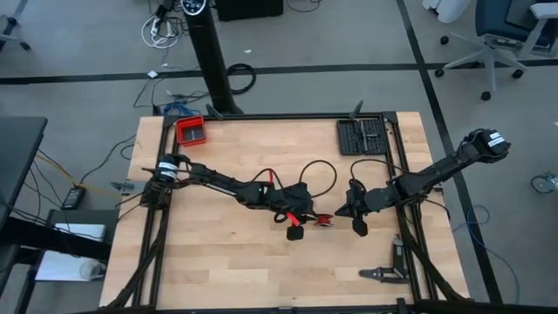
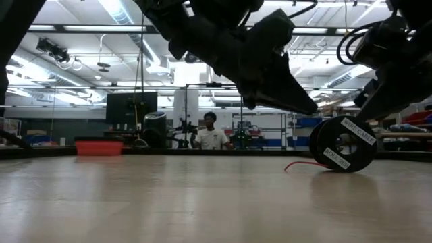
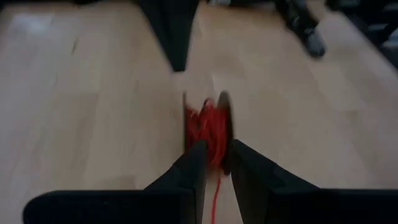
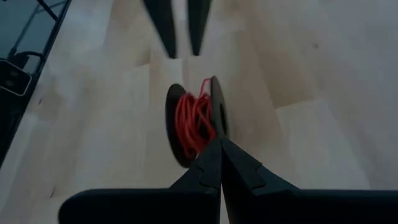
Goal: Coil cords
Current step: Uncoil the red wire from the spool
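The red cord (image 4: 194, 121) is wound on a small black spool (image 2: 344, 143). The spool stands on its two rims at mid-table (image 1: 324, 218). A loose end of the cord (image 2: 300, 164) lies on the wood and runs back under my left gripper (image 3: 214, 193). My left gripper (image 3: 216, 152) is open on the spool's left side, a short way off, slanting down at it. My right gripper (image 4: 218, 149) is shut, its tip close to the spool's right side and also slanting down. In the high view the spool stands between the left gripper (image 1: 307, 216) and the right gripper (image 1: 350, 213).
A red tray (image 1: 190, 131) sits at the far left corner and a black tool case (image 1: 362, 135) at the far right. The black cable loops near the grippers are my arms' own, held up off the table. A small tool (image 1: 384, 273) lies near the front right. A person (image 2: 210, 137) sits beyond the table.
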